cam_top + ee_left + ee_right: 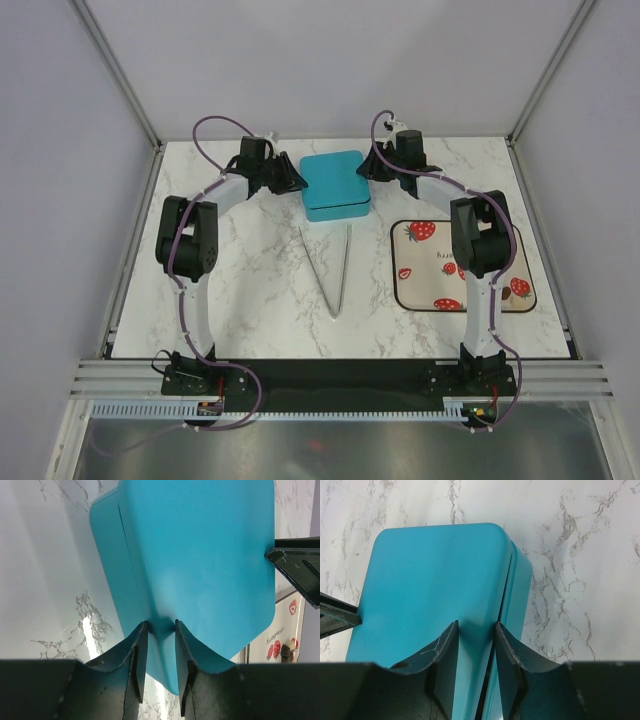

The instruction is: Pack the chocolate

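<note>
Clamping the teal box [335, 182] from both sides at the far middle of the marble worktop [250, 290]. Gripping its left edge with the left pincer [160, 630], narrowed so that both fingers [139, 652] are pressing on teal, one on the worktop side and the other over the flat top of the lid. Gripping the opposite edge with the right pincer [476, 627] in the same way, narrowed onto the box, with the lid seam running down into the gap between the fingers. Resting the box flat on the worktop with the lid down, so hiding the inside completely.

Not being able to tell where the chocolate is: showing none in the open and nothing through the closed lid. Catching only a small dark brown speck [286, 650] on the strawberry-print mat [425, 265] in the left wrist view, too small to call candy or print.

Leaving a pair of metal tongs [336, 310] lying on the worktop just in front of the box, open ends toward it and joined end toward the arm bases. Leaving the mat lying to the right of the tongs, partly under the right arm.
</note>
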`<control>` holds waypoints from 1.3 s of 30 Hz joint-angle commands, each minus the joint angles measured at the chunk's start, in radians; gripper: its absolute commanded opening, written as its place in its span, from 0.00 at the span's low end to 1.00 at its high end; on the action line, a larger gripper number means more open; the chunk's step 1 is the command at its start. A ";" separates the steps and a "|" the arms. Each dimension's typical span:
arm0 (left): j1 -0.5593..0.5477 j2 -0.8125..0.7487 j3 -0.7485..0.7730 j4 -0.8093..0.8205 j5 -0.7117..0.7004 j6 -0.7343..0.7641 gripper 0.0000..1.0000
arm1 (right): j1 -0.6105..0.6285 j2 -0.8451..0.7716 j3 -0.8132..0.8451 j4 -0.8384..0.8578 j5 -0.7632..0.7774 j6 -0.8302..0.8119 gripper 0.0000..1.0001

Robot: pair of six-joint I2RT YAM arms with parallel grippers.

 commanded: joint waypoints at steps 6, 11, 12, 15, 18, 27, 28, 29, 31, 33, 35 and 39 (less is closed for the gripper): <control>-0.013 -0.081 -0.015 0.027 0.066 0.001 0.34 | 0.017 -0.053 -0.014 0.042 -0.062 0.003 0.40; -0.016 -0.073 -0.023 0.030 0.066 0.001 0.35 | 0.009 -0.058 -0.028 0.042 -0.049 -0.003 0.40; -0.016 -0.073 -0.024 0.029 0.064 0.000 0.36 | 0.007 -0.061 -0.029 0.042 -0.047 -0.005 0.39; -0.016 -0.063 -0.016 0.033 0.066 0.000 0.39 | 0.006 -0.068 -0.035 0.039 -0.032 -0.012 0.39; -0.016 -0.049 -0.003 0.033 0.063 0.004 0.39 | 0.003 -0.065 -0.031 0.039 -0.023 -0.019 0.39; -0.016 0.007 0.059 0.035 0.075 -0.007 0.39 | -0.010 -0.016 0.017 0.038 -0.016 -0.031 0.39; -0.016 0.014 0.066 0.035 0.075 -0.007 0.39 | -0.010 -0.013 0.020 0.038 -0.016 -0.029 0.39; -0.016 0.019 0.068 0.033 0.074 -0.007 0.39 | -0.011 -0.004 0.024 0.039 -0.016 -0.031 0.39; -0.014 0.026 0.071 0.033 0.071 -0.005 0.39 | -0.011 0.010 0.032 0.041 -0.015 -0.032 0.39; -0.014 0.031 0.068 0.032 0.069 -0.002 0.39 | -0.013 0.030 0.047 0.039 -0.020 -0.029 0.39; -0.016 0.031 0.062 0.032 0.058 0.006 0.39 | -0.011 0.040 0.049 0.041 -0.023 -0.025 0.39; -0.016 0.017 0.047 0.024 0.034 0.018 0.40 | -0.011 0.050 0.034 0.049 -0.035 -0.016 0.37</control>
